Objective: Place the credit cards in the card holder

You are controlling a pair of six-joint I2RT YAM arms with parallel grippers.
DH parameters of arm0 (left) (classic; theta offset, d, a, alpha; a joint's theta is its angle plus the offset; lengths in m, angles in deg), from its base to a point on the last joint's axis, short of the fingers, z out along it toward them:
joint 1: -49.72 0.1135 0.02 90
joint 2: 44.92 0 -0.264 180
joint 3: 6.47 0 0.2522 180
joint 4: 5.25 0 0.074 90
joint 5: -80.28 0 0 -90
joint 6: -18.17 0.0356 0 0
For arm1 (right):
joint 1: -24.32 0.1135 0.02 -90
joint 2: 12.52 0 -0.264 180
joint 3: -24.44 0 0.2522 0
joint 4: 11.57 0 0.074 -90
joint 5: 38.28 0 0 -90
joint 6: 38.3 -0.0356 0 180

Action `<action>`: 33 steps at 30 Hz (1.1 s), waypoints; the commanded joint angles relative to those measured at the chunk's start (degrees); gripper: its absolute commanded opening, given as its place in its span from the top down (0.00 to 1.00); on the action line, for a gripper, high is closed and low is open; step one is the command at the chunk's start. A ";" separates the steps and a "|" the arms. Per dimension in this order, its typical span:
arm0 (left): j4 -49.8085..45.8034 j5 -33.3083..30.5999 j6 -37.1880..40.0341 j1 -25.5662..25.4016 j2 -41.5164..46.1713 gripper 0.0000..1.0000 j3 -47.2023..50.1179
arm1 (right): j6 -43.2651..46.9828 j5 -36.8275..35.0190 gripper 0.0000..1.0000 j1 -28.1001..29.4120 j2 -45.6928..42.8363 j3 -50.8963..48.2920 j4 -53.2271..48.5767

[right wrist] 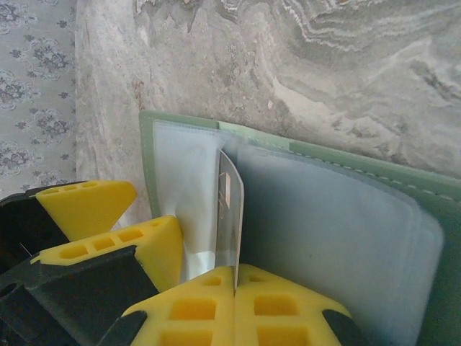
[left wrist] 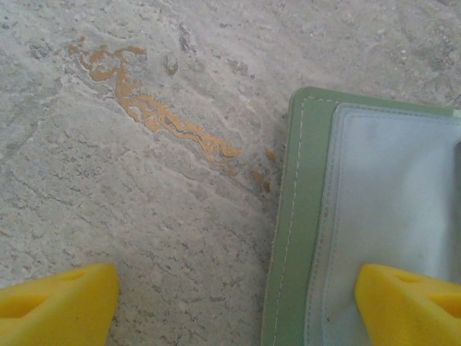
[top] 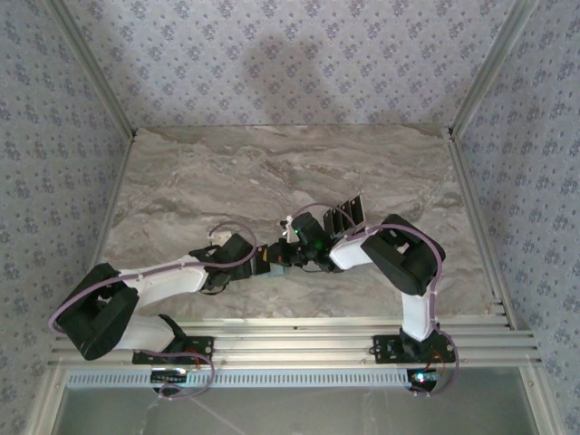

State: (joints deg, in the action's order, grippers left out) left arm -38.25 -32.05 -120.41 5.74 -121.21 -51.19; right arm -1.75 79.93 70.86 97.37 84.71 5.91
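The sage-green card holder (right wrist: 360, 168) lies open on the marble table, its clear pockets facing up. My right gripper (right wrist: 235, 277) is shut on a thin credit card (right wrist: 230, 216), held on edge with its far end at the mouth of a clear pocket. My left gripper (left wrist: 234, 303) stands open astride the card holder's (left wrist: 301, 216) left edge, one yellow finger (left wrist: 407, 303) on the clear pocket and the other on the bare table. In the top view both grippers meet at mid-table, left (top: 263, 258) and right (top: 294, 249). More dark credit cards (top: 349, 210) lie just beyond them.
The marble table (top: 227, 172) has open room to the back and left. Patterned walls and metal rails (top: 476, 227) close it in on the sides. An orange stain (left wrist: 151, 112) marks the table beside the holder.
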 commanded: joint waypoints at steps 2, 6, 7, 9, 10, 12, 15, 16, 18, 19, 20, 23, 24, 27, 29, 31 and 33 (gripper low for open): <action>-2.71 0.38 -0.25 -0.22 -1.22 0.14 1.43 | 2.53 -2.17 0.69 0.50 -2.10 0.53 -9.33; -2.79 0.16 -0.55 -0.19 -0.35 0.14 1.69 | 5.47 -3.50 0.49 0.45 -5.12 2.23 -15.55; -2.77 0.01 -0.64 -0.20 -0.12 0.14 1.78 | 6.29 -3.81 0.47 0.33 -5.67 2.89 -17.08; -2.90 -0.17 -0.91 -0.20 0.39 0.14 1.85 | 7.61 -4.65 0.44 0.28 -6.58 4.19 -20.57; -2.99 -0.40 -1.04 -0.13 0.76 0.14 1.79 | 8.23 -5.26 0.43 0.28 -6.99 5.03 -22.68; -3.04 -0.59 -1.25 0.00 1.45 0.14 1.73 | 9.47 -6.34 0.42 0.26 -7.57 6.35 -25.96; -3.32 -0.59 -1.29 0.76 2.15 0.14 1.42 | 10.72 -7.70 0.43 0.39 -7.80 8.22 -30.10; -3.34 -0.57 -1.29 1.07 2.43 0.14 1.43 | 11.07 -8.06 0.43 0.43 -7.64 8.80 -31.18; -3.26 -0.48 -1.10 1.47 2.88 0.14 1.51 | 11.43 -8.42 0.44 0.49 -7.29 9.30 -32.22; -3.17 -0.35 -1.02 1.69 3.07 0.14 1.56 | 11.44 -8.52 0.45 0.51 -7.02 9.48 -32.43; -3.08 -0.28 -1.02 1.72 3.17 0.14 1.57 | 11.35 -8.61 0.46 0.48 -6.69 9.57 -32.42; -2.74 0.02 -0.91 1.84 3.41 0.14 2.11 | 11.09 -8.61 0.52 0.73 -5.75 10.00 -32.21; -2.49 0.20 -0.93 1.83 3.43 0.14 2.36 | 10.87 -8.56 0.54 0.90 -5.44 10.17 -32.05; -1.80 0.52 -1.13 1.80 3.68 0.14 3.08 | 10.82 -8.58 0.61 1.38 -4.95 10.86 -31.97; -1.52 0.53 -1.25 1.83 3.82 0.14 3.47 | 10.97 -8.77 0.62 1.63 -4.86 11.39 -32.35; -1.11 0.62 -1.22 1.88 4.03 0.14 3.92 | 11.10 -8.96 0.65 1.92 -4.78 11.90 -32.60; -0.89 0.62 -1.30 1.82 4.14 0.14 4.23 | 11.25 -8.96 0.68 2.08 -4.52 12.50 -32.97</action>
State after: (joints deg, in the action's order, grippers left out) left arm -37.27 -31.98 -121.22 7.25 -117.43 -48.18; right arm 8.72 71.95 72.46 91.75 95.24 -24.99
